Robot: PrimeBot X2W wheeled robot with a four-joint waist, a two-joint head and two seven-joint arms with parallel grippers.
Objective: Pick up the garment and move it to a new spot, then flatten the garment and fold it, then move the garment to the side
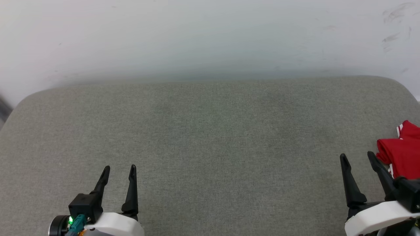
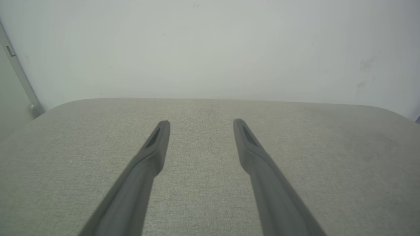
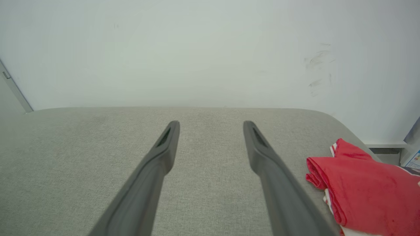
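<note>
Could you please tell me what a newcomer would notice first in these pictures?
The red garment stands out, folded at the far right edge of the grey cushioned surface, just right of the right pincer. Both pincers are open and empty, the left pincer at the lower left. Behind is a pale, faintly scuffed wall.

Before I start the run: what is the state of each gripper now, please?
Left gripper: open, holding nothing.
Right gripper: open, holding nothing, beside the folded red garment with white trim.
</note>
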